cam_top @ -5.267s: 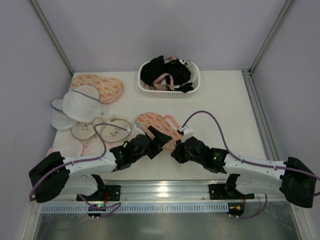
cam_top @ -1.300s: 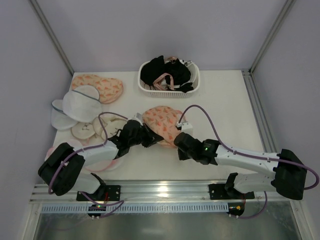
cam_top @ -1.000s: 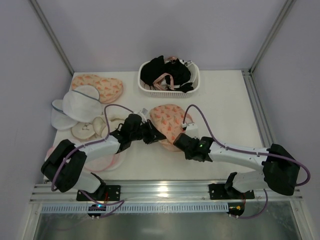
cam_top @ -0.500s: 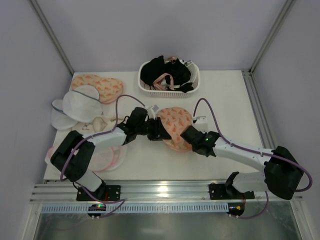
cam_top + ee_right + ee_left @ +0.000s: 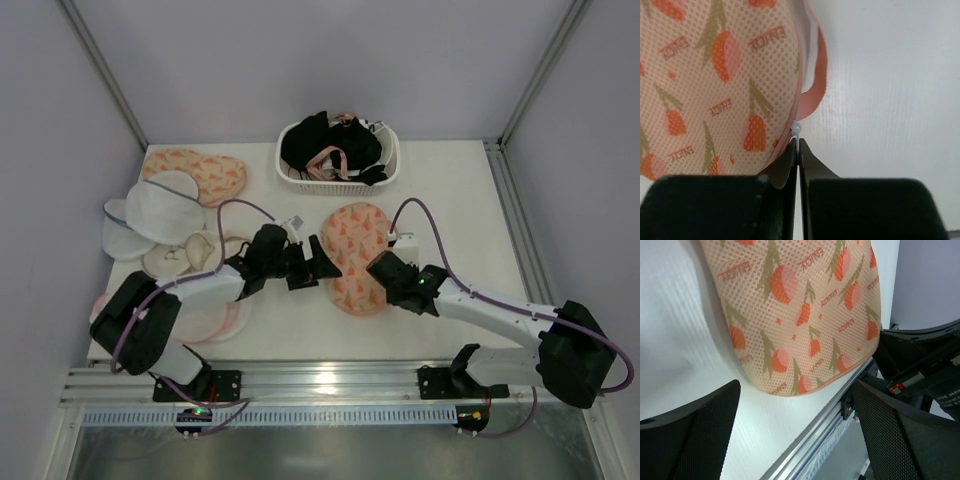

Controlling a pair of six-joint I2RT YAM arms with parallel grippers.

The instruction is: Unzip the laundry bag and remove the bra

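In the middle of the top view, the laundry bag (image 5: 357,250) now lies lengthwise, up and down the frame, on the white table (image 5: 460,200). Half a second ago it lay more crosswise, with the left gripper on its left edge. The left gripper (image 5: 320,264) now stands just off that edge, fingers spread wide and holding nothing. The right gripper (image 5: 383,268) sits against the bag's right rim. Counting from here, there are two arms and two peach printed bags. The second peach bag (image 5: 196,172) lies at upper left, well apart from the first. Below it are two white mesh bags (image 5: 160,208) and at least two cream round bags (image 5: 162,262), partly under the left arm. One basket (image 5: 338,182) at top centre has black garments (image 5: 320,140) in it.

In the left wrist view, one rounded end of the laundry bag (image 5: 805,315) fills the upper middle, flat and closed on the table (image 5: 675,340). The two fingers (image 5: 695,435) sit far apart in the lower corners, neither touching the bag. The right arm (image 5: 925,355) shows dark at the right edge, against the bag's rim.

In the right wrist view, the bag (image 5: 715,75) takes up the upper left, with one pink loop (image 5: 817,75) curving off its rim. The right gripper (image 5: 798,142) is pinched tight, its tips on the small pale zip pull (image 5: 796,129) at the rim.
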